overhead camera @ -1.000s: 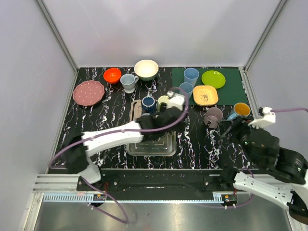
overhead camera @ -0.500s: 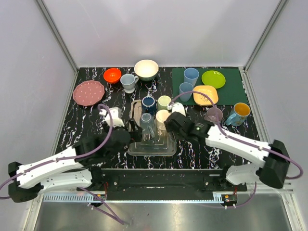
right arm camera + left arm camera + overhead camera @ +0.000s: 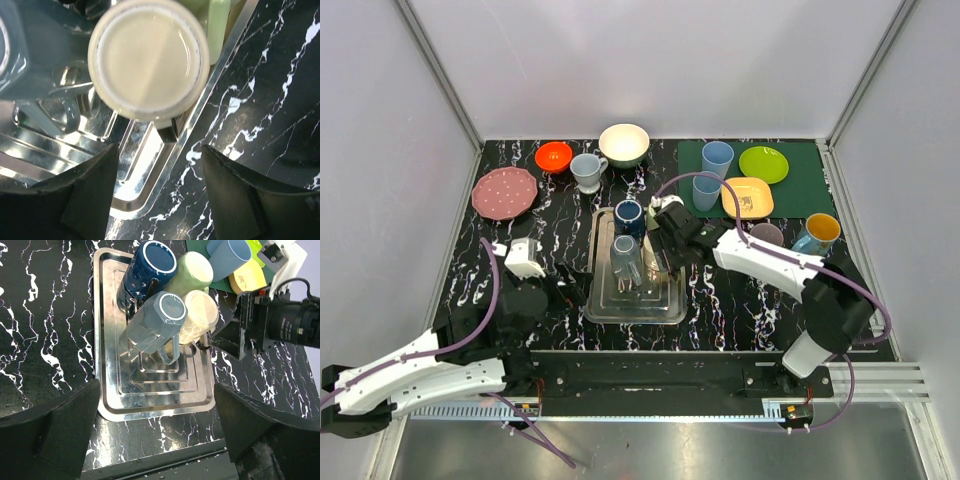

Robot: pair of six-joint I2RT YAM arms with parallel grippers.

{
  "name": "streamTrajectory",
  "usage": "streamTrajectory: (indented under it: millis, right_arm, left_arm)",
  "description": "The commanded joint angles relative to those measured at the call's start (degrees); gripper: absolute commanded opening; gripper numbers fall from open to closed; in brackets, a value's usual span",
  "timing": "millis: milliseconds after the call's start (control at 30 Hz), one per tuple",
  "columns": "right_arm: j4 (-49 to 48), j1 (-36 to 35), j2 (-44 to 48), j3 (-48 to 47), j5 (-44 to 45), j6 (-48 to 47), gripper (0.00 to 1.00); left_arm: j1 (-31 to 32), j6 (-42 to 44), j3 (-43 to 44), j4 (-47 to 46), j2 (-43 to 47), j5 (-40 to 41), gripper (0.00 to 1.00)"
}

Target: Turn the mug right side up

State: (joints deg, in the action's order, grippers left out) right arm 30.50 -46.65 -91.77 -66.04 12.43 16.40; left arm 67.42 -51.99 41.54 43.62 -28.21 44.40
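Note:
Several mugs stand upside down on a metal tray (image 3: 620,308): a dark blue one (image 3: 149,266), a light green one (image 3: 194,266), a grey-blue one (image 3: 159,320) and a cream mug (image 3: 149,54). My right gripper (image 3: 159,192) hangs open just above the cream mug, whose base fills the right wrist view and whose handle (image 3: 168,131) points between the fingers. From above, the right gripper (image 3: 666,250) hides most of that mug. My left gripper (image 3: 156,390) is open and empty, off the tray's near left corner (image 3: 560,290).
At the back stand a pink plate (image 3: 504,192), an orange bowl (image 3: 554,156), a grey cup (image 3: 587,170) and a white bowl (image 3: 624,144). A green mat (image 3: 800,190) holds blue cups and plates. A mauve mug (image 3: 767,235) and a yellow-lined mug (image 3: 820,230) sit at right.
The left arm has drawn back from the tray to the near left and opened wide. The right arm has swung in from the right edge to above the cream mug.

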Motion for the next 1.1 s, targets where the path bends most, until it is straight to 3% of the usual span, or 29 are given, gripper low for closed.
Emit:
streamTrajectory:
  millis: [0,233,733,900,1067]
  right_arm:
    - [-2.2,1.5,-3.0,-4.2,-3.5,-3.7,0.71]
    - [-2.4,2.4,-6.1,-4.5,-6.1,-4.9,0.59]
    - [-3.5,4.8,-8.9,-5.0,-6.0,-7.1,0.52]
    - [-4.0,4.8,-9.7,-4.7,-6.7,-7.9,0.32]
    - [-4.7,4.8,-8.3,-3.9,-7.8,-7.7,0.2]
  left_arm:
    - [0.2,2.4,0.0,-2.0,0.0,1.1,0.99]
    - [0.3,2.9,-0.1,-2.1,-0.3,1.4,0.99]
    - [0.3,2.2,-1.1,-4.1,-1.9,-0.2,0.99]
    - [0.2,2.2,-1.5,-4.5,-2.2,-0.6,0.99]
    - [0.3,2.1,-1.7,-5.1,-2.6,-0.8,0.99]
